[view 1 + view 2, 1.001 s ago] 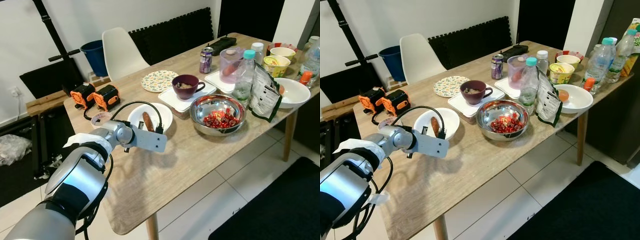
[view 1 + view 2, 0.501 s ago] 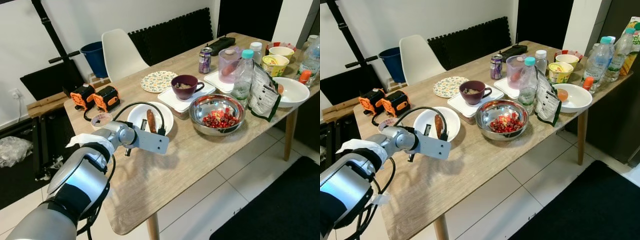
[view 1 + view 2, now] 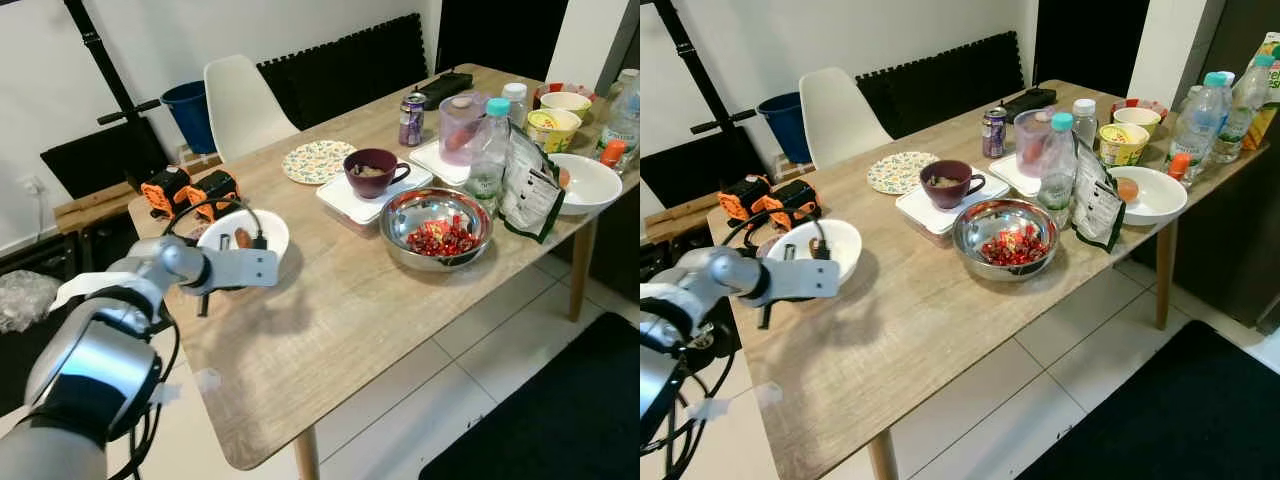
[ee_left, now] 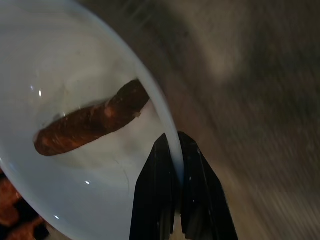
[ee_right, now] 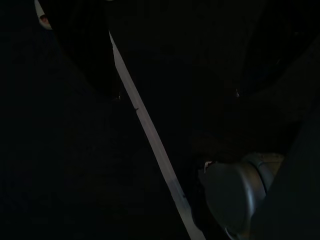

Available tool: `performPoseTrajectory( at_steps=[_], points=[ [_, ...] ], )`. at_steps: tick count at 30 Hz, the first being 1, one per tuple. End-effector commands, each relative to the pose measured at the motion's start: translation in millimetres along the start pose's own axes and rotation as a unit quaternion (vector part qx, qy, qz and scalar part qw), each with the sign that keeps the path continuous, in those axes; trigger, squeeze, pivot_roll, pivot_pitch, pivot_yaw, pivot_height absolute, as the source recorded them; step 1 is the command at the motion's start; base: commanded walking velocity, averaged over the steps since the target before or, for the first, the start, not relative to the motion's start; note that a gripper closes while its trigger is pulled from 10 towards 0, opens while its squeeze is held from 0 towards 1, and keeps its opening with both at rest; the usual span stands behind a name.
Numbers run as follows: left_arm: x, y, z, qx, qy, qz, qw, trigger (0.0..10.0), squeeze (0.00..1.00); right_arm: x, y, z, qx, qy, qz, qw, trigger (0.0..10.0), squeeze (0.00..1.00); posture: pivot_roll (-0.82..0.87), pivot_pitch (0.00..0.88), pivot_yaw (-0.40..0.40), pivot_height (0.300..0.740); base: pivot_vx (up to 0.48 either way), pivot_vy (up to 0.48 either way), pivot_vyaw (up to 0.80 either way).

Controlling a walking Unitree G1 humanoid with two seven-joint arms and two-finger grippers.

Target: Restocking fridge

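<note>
A white bowl (image 3: 270, 229) with a brown sausage (image 3: 242, 238) in it is at the left end of the wooden table (image 3: 340, 320). My left gripper (image 4: 174, 144) is shut on the bowl's rim (image 4: 155, 107), one finger inside and one outside. In the left wrist view the sausage (image 4: 90, 122) lies just past the fingertips. From the head, the left gripper (image 3: 243, 250) reaches in over the table's left edge. The right wrist view is very dark, with little to make out.
A steel bowl of red pieces (image 3: 435, 222), a maroon mug (image 3: 370, 172) on a white container, a patterned plate (image 3: 318, 160), bottles and bowls crowd the far right. Orange tools (image 3: 190, 188) lie behind the white bowl. A white chair (image 3: 240, 105) stands beyond the table.
My left arm has swung left, carrying the white bowl with the sausage from the table's middle-left toward its left end, next to the orange tools.
</note>
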State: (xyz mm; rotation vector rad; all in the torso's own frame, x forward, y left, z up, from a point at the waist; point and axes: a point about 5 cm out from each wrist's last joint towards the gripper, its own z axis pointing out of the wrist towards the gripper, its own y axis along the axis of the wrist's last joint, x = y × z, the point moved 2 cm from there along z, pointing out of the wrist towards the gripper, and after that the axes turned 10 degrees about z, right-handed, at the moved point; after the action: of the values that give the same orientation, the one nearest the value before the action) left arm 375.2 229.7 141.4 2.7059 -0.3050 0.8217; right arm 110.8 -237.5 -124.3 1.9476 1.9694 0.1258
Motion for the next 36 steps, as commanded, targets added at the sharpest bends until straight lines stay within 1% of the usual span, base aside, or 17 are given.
performPoseTrajectory(
  at_steps=[1, 2, 6, 7, 10, 13, 17, 20, 22, 23, 25, 26, 27, 30, 33, 34, 36],
  points=[
    [6.8, -21.5, -28.2, 0.012, 0.028, -0.025, 0.999, 0.0, 0.00, 5.2, 0.2, 0.2, 0.002, 0.007, -0.001, 1.000, 10.0, 0.00, -0.11, 0.023, 0.097, 0.740, 0.000, 0.000, 0.00],
    [6.8, -21.5, -28.2, 0.012, 0.028, -0.025, 0.999, 0.0, 0.00, 5.2, 0.2, 0.2, 0.002, 0.007, -0.001, 1.000, 10.0, 0.00, -0.11, 0.023, 0.097, 0.740, 0.000, 0.000, 0.00],
    [3.1, -69.4, -74.0, 0.076, 0.107, -0.100, 0.986, 0.0, 0.00, 6.5, 4.4, 0.5, -0.001, 0.012, -0.010, 1.000, 10.0, 0.00, -0.08, 0.019, 0.087, 0.740, 0.000, 0.000, 0.00],
    [3.1, -69.4, -74.0, 0.076, 0.107, -0.100, 0.986, 0.0, 0.00, 6.5, 4.4, 0.5, -0.001, 0.012, -0.010, 1.000, 10.0, 0.00, -0.08, 0.019, 0.087, 0.740, 0.000, 0.000, 0.00],
    [-10.9, -94.9, -93.6, 0.114, 0.137, -0.149, 0.973, 0.0, 0.00, 7.0, 5.2, 0.6, -0.001, 0.013, -0.012, 1.000, 10.0, 0.00, -0.07, 0.017, 0.082, 0.740, 0.000, 0.000, 0.00],
    [-20.1, -105.3, -100.0, 0.131, 0.143, -0.170, 0.966, 0.0, 0.00, 7.0, 5.5, 0.6, -0.001, 0.013, -0.012, 1.000, 10.0, 0.00, -0.07, 0.016, 0.080, 0.740, 0.000, 0.000, 0.00],
    [-71.5, -145.5, -118.7, 0.221, 0.152, -0.253, 0.930, 0.0, 0.00, 6.1, 6.3, 0.7, -0.002, 0.012, -0.015, 1.000, 10.0, 0.00, -0.06, 0.012, 0.074, 0.740, 0.000, 0.000, 0.00],
    [-91.8, -155.1, -119.9, 0.243, 0.155, -0.285, 0.914, 0.0, 0.00, 5.6, 6.1, 0.6, -0.001, 0.012, -0.017, 1.000, 10.0, 0.00, -0.06, 0.011, 0.072, 0.740, 0.000, 0.000, 0.00],
    [-124.4, -164.3, -113.9, 0.270, 0.158, -0.327, 0.892, 0.0, 0.00, 5.0, 5.7, 0.6, 0.000, 0.012, -0.019, 1.000, 10.0, 0.00, -0.06, 0.011, 0.067, 0.740, 0.000, 0.000, 0.00],
    [-124.4, -164.3, -113.9, 0.270, 0.158, -0.327, 0.892, 4.4, 0.00, 5.0, 5.7, 0.6, 0.000, 0.012, -0.019, 1.000, 10.0, 0.00, -0.06, 0.011, 0.067, 0.740, 0.000, 0.000, 0.00],
    [-154.1, -168.7, -106.0, 0.291, 0.156, -0.359, 0.873, 4.4, 0.00, 4.8, 5.8, 0.6, 0.000, 0.012, -0.021, 1.000, 10.0, 0.00, -0.06, 0.011, 0.067, 0.740, 0.000, 0.000, 0.00],
    [-154.1, -168.7, -106.0, 0.291, 0.156, -0.359, 0.873, 4.4, 0.00, 4.8, 5.8, 0.6, 0.000, 0.012, -0.021, 1.000, 10.0, 0.00, -0.06, 0.011, 0.067, 0.740, 0.000, 0.000, 0.00],
    [-183.5, -168.9, -95.9, 0.306, 0.146, -0.392, 0.855, 10.0, 0.00, 4.7, 6.4, 0.7, -0.001, 0.012, -0.022, 1.000, 10.0, 0.00, -0.06, 0.010, 0.064, 0.740, 0.000, 0.000, 0.00],
    [-208.9, -165.0, -83.7, 0.309, 0.139, -0.428, 0.838, 10.0, 0.00, 4.4, 7.0, 0.7, -0.001, 0.012, -0.022, 1.000, 10.0, 0.00, -0.06, 0.008, 0.062, 0.740, 0.000, 0.000, 0.00],
    [-248.4, -152.4, -60.5, 0.308, 0.129, -0.489, 0.806, 10.0, 0.00, 3.4, 7.6, 0.7, -0.002, 0.011, -0.024, 1.000, 10.0, 0.00, -0.06, 0.001, 0.058, 0.740, 0.000, 0.000, 0.00],
    [-248.4, -152.4, -60.5, 0.308, 0.129, -0.489, 0.806, 10.0, 0.00, 3.4, 7.6, 0.7, -0.002, 0.011, -0.024, 1.000, 10.0, 0.00, -0.06, 0.001, 0.058, 0.740, 0.000, 0.000, 0.00],
    [-273.3, -140.8, -45.3, 0.310, 0.116, -0.516, 0.790, 10.0, 0.00, 2.0, 7.7, 0.7, -0.002, 0.009, -0.026, 1.000, 10.0, 0.00, -0.06, 0.000, 0.054, 0.740, 0.000, 0.000, 0.00]
  ],
)
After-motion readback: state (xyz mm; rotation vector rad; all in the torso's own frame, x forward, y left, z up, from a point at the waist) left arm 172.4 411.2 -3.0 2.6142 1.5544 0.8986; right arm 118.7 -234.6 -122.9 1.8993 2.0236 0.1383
